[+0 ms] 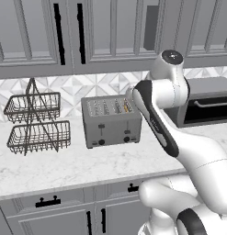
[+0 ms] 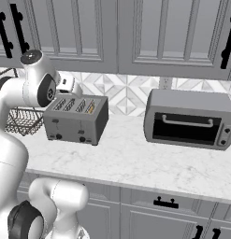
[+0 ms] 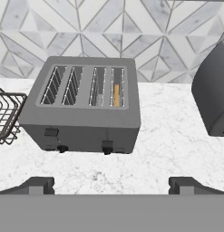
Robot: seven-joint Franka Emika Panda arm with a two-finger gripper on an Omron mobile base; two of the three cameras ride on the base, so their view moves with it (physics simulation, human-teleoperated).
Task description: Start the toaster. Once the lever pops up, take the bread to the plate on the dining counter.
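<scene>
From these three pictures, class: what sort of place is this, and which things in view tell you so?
A rendered home kitchen, most likely. A four-slot toaster and a toaster oven stand on a marble-look worktop under grey wall cabinets.

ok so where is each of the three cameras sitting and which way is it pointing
Left base view: behind the arm on its left, facing forward and down at the boxy grey brushed-metal toaster; the white arm rises from lower right.
Right base view: behind on its right, facing the same counter and a grey toaster oven; the arm rises from lower left.
Hand view: on the hand, looking down at the toaster, golden-crusted bread slice in its rightmost slot; the open end effector shows its fingertips at the bottom.
Shared: all three see toaster and bread.
</scene>
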